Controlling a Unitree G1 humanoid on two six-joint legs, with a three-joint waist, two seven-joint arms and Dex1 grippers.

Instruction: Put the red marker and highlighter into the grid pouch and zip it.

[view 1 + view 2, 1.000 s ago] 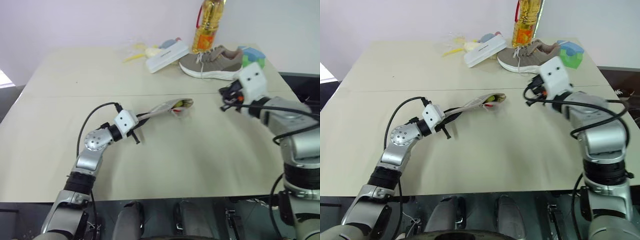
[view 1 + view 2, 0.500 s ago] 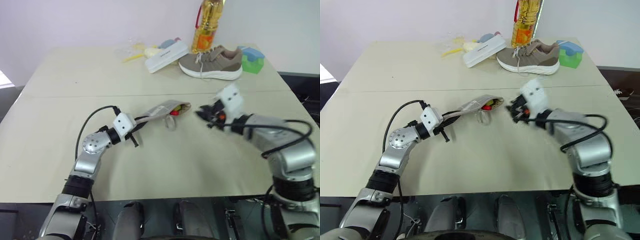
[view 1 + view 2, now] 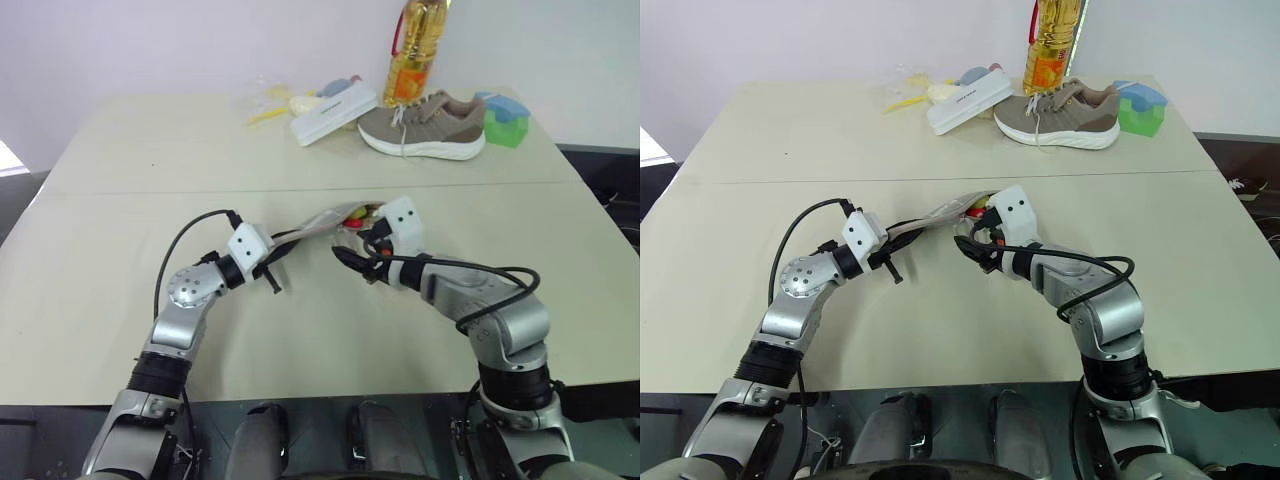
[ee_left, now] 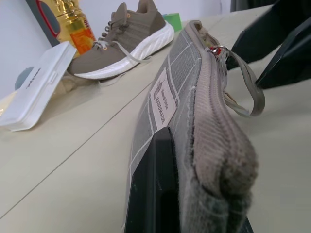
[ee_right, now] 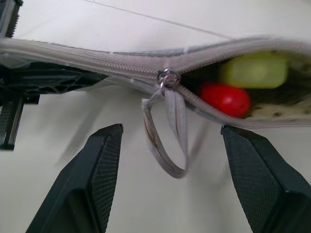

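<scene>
Both pens, the red marker (image 5: 224, 98) and highlighter (image 5: 254, 71), sit inside the grid pouch (image 4: 182, 87). The left gripper (image 3: 268, 262) pinches its closed end, probably as an anchor for zipping; the right gripper (image 5: 167, 182) hangs spread around the cord loop (image 5: 165, 141), not touching.
</scene>
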